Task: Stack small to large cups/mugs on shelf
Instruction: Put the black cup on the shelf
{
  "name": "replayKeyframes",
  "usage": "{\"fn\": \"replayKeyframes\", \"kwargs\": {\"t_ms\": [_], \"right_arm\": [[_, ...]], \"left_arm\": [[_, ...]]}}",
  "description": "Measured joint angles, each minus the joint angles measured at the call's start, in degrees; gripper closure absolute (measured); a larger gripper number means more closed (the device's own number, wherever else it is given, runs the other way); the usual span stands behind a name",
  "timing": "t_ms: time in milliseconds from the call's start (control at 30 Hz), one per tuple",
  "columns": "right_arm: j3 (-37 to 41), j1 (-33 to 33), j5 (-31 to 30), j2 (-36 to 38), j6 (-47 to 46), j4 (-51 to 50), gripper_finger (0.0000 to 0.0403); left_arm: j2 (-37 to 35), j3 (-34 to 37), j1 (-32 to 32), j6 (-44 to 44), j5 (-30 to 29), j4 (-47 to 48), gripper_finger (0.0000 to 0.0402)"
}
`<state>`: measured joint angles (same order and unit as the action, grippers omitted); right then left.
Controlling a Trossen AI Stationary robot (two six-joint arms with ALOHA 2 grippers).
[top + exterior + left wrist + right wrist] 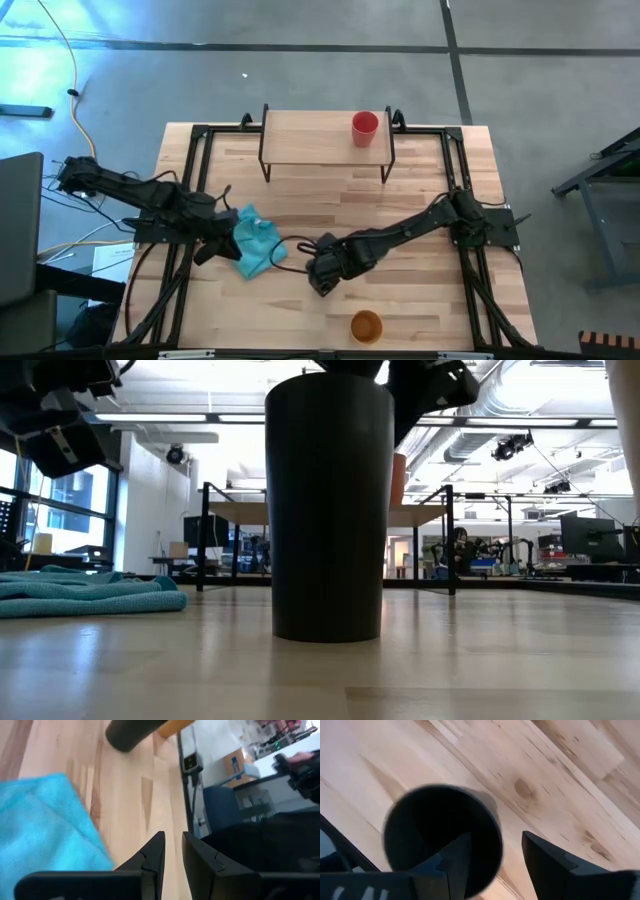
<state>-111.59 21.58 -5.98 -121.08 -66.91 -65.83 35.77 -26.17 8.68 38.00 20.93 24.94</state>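
A red cup [365,128] stands upright on the right part of the low wooden shelf [310,140] at the table's far edge. A black cup [328,510] stands upright on the table's middle. My right gripper [496,835] hangs open just above it, pointing down. One finger is over the cup's mouth [442,837] and the other is outside its wall. A yellow-orange cup [366,326] stands near the front edge. My left gripper [173,839] hovers at the left beside a light blue cloth [255,240], its fingers a narrow gap apart with nothing between them.
The light blue cloth [85,592] lies crumpled on the table left of the black cup, between the two arms. Black metal frame rails [190,180] run along the table's left and right sides. Bare wood lies between the black cup and the shelf.
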Motion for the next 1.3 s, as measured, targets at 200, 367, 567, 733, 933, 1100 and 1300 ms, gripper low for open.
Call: {"fn": "replayKeyframes", "kwargs": {"t_ms": [200, 367, 567, 733, 933, 1100, 1300], "right_arm": [[0.0, -0.83, -1.12, -0.22, 0.98, 0.2, 0.0248], [0.0, -1.35, -1.12, -0.22, 1.59, 0.13, 0.0298], [0.0, -1.35, -0.97, -0.22, 3.04, 0.08, 0.039], [0.0, -1.35, 0.52, -0.22, 3.99, 0.14, 0.0398], [0.0, -1.78, 1.95, -0.22, 3.98, 0.12, 0.0401], [0.0, -2.79, 3.75, -0.22, 3.97, 0.14, 0.0402], [-2.4, -4.17, 4.09, -0.2, 5.33, -1.82, 0.0402]], "left_arm": [[-4.32, -0.02, -0.04, 1.82, -1.91, 2.84, 0.0346], [-6.67, 0.0, -0.04, 2.78, -2.77, 2.74, 0.0346], [-7.86, 0.0, -0.04, 3.02, -3.72, 3.24, 0.0346], [-7.87, 0.0, -0.04, 3.04, -3.76, 4.03, 0.0346], [-7.87, 0.0, -0.04, 3.03, -3.86, 4.01, 0.0346], [-7.87, 0.0, -0.04, 2.93, -4.09, 4.03, 0.0346], [-7.87, 0.0, -0.04, 2.8, -5.36, 4.91, 0.0346]]}}
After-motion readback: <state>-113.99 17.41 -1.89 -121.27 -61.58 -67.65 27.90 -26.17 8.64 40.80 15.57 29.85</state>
